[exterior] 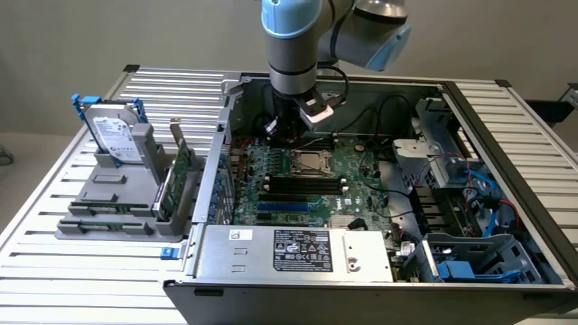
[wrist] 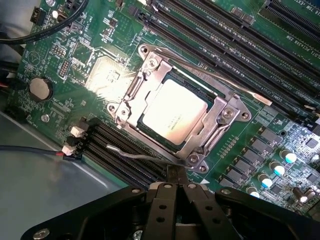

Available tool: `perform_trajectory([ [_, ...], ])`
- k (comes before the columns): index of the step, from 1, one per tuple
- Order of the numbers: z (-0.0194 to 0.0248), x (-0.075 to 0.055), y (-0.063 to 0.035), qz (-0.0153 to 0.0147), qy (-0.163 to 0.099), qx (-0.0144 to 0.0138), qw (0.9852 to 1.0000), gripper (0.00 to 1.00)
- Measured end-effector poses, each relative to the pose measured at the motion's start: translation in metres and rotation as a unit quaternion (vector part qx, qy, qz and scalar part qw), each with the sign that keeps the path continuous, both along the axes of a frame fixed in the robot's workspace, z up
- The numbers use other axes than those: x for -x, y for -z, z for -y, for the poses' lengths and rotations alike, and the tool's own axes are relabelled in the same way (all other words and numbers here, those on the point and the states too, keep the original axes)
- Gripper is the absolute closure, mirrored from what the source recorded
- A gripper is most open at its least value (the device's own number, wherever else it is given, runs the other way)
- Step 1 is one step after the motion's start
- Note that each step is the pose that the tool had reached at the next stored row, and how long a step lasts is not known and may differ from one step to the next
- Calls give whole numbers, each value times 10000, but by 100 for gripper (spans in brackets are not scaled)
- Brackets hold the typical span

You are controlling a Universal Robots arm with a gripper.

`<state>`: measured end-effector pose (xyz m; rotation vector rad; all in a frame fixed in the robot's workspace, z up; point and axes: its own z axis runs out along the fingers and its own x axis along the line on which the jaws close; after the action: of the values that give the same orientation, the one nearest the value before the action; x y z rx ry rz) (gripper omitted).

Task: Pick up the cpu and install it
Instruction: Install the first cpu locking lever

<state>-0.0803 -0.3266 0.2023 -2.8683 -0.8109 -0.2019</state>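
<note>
The arm was a silver-grey metal tube whose rounded joints wore pale blue plastic caps. Thin black cables looped beside its wrist, where a small grey-and-white box was mounted. The gripper was matte black, its angular links dotted with round screws.

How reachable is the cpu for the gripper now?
Probably not to grip: the cpu sits seated with the metal frame over its edges. Its top is uncovered; the shut gripper hangs beside that frame.
</note>
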Motion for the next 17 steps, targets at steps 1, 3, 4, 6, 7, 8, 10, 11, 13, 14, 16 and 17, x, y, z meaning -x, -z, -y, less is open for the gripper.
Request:
perform_trajectory([
  [1,0,-1,1,0,0,4,10000,89],
  [3,0,-3,3,0,1,9,10000,89],
  [4,-1,-5,4,0,1,10,10000,89],
  [6,-1,-10,6,2,1,11,10000,89],
  [7,-1,-12,6,1,1,12,10000,89],
  [8,-1,-15,6,1,1,13,10000,89],
  [10,-2,-20,6,2,2,12,10000,89],
  [11,-2,-22,6,1,1,12,10000,89],
  [13,-2,-27,7,1,2,13,10000,89],
  [14,-2,-30,7,2,2,13,10000,89],
  [16,-2,-35,7,2,1,13,10000,89],
  [17,-2,-39,8,2,1,13,10000,89],
])
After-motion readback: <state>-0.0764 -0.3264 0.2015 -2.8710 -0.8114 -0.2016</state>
